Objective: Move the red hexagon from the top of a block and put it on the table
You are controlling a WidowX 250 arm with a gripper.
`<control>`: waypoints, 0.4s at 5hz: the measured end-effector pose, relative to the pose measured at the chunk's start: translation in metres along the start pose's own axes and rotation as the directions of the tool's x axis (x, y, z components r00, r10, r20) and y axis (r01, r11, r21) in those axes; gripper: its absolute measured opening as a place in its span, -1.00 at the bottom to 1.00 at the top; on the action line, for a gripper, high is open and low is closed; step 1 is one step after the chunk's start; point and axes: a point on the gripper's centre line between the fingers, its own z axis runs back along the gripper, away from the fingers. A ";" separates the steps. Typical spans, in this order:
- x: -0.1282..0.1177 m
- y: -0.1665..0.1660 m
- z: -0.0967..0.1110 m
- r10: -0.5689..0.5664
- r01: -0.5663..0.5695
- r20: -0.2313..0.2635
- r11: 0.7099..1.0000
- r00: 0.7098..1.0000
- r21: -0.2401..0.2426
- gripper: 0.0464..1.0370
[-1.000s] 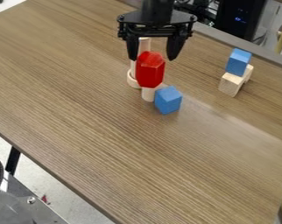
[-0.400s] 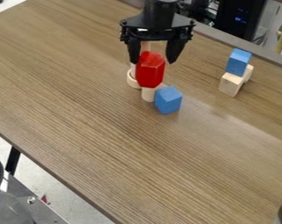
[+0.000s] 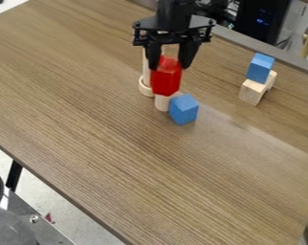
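fingers (image 3: 187, 56) that stood wide apart a moment ago have come in toward each other, and the red hexagon (image 3: 167, 82) has shifted slightly toward the right of our view. we now see the black gripper (image 3: 169, 68) hanging over it, its two tips drawn in to about the hexagon's width and clamped against opposite sides of its upper part. the lower part sticks out below the tips. we find the hexagon upright on the pale round block (image 3: 162, 103), up off the table (image 3: 150, 167). a blue cube (image 3: 184, 109) sits on the table just beside that block. behind the hexagon we make out a pale wooden post (image 3: 146, 72) rising from a round base (image 3: 145, 89). well apart, on the right side of our view, a blue block (image 3: 260, 68) rests on top of a notched wooden piece (image 3: 251, 92).
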 end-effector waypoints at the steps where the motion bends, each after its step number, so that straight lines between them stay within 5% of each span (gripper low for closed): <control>1: 0.001 0.001 -0.001 0.013 -0.013 -0.008 1.000 1.000 0.003 0.23; 2: 0.002 0.001 0.002 0.028 -0.028 -0.028 1.000 0.999 0.002 0.23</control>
